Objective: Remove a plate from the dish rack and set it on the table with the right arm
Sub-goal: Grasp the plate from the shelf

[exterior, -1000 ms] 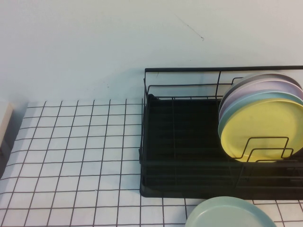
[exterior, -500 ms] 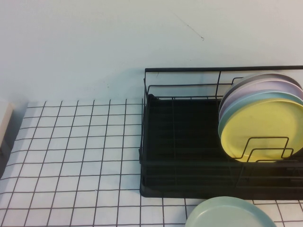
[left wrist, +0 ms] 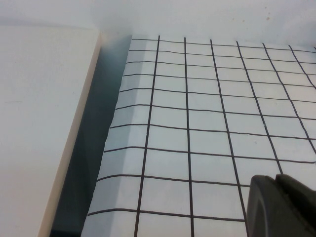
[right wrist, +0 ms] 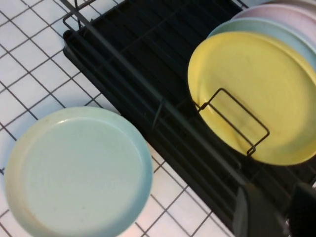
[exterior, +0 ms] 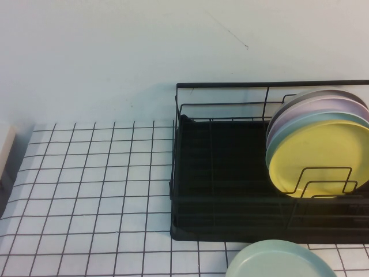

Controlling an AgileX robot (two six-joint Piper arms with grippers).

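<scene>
The pastel yellow plate (exterior: 320,158) stands on edge at the front of a stack in the right end of the black wire dish rack (exterior: 219,167), held by wire loops. In the right wrist view the plate (right wrist: 252,94) and rack (right wrist: 143,64) lie just beyond my right gripper (right wrist: 279,212), which is open and empty above the rack's near edge. My left gripper (left wrist: 277,200) is shut and empty over the gridded table (left wrist: 197,123). Neither gripper shows in the high view.
A pale green plate (exterior: 277,262) lies flat on the table (exterior: 92,190) in front of the rack, and also shows in the right wrist view (right wrist: 79,173). Light blue (exterior: 300,124) and lilac plates stand behind the yellow one. A beige block (exterior: 4,150) sits at the table's left edge.
</scene>
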